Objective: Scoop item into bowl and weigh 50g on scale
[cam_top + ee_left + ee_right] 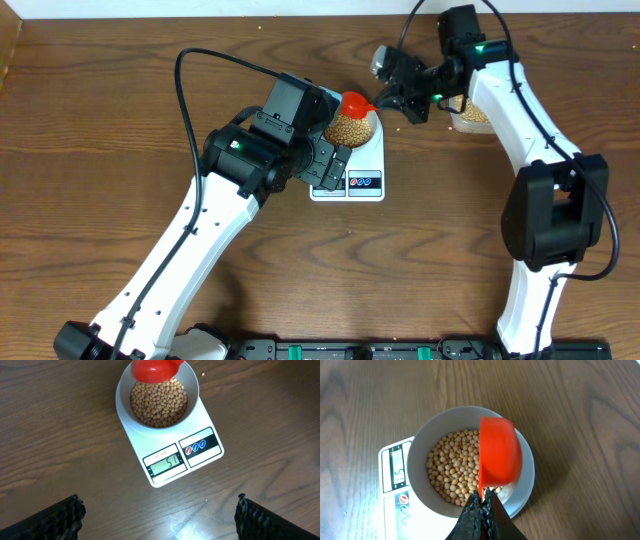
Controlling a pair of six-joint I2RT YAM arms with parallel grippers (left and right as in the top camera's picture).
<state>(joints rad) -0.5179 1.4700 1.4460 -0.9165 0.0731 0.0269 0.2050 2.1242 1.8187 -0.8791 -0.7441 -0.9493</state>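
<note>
Overhead: scale (362, 182) on bench (100, 120), carrying bowl (376, 132) of beans (352, 128); red scoop (356, 102) over the bowl's far rim. Left wrist: left fingers (60, 517) spread wide, near the scale's display end, holding nothing; display shows 51. Right wrist: right fingers (480, 515) pressed together, pinching the scoop's handle, with the scoop tipped on its side over the beans.
</note>
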